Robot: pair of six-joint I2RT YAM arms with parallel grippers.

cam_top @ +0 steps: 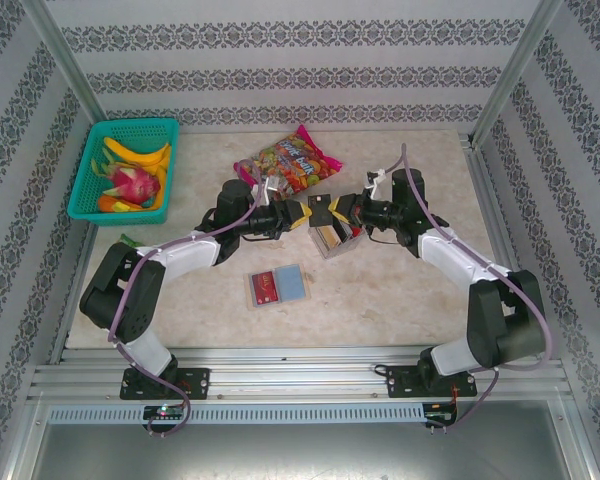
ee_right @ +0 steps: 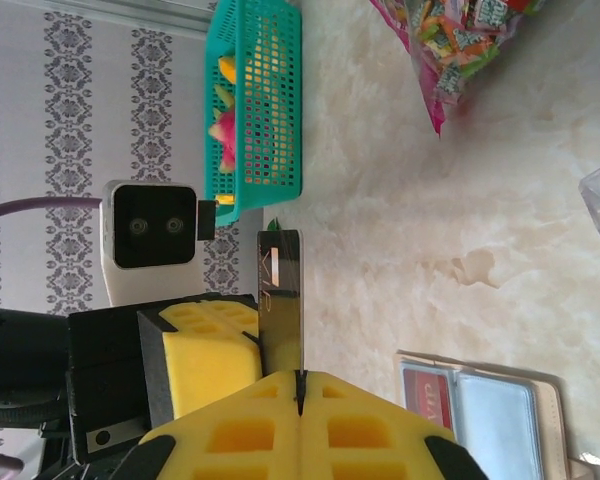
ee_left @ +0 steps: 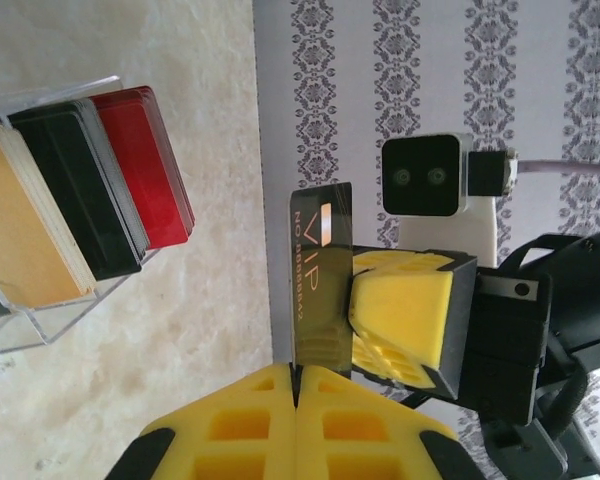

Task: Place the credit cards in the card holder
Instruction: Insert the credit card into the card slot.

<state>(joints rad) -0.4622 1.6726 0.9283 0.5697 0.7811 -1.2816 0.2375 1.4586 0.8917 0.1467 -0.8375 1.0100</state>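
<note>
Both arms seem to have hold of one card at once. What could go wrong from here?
1. The left gripper and right gripper are both shut on the black VIP card, held off the table. If either arm moves before one lets go, the card may bend or twist loose.
2. Each pinches only an edge, so after release it might slip and fall by the clear rack, away from the open card holder.
</note>
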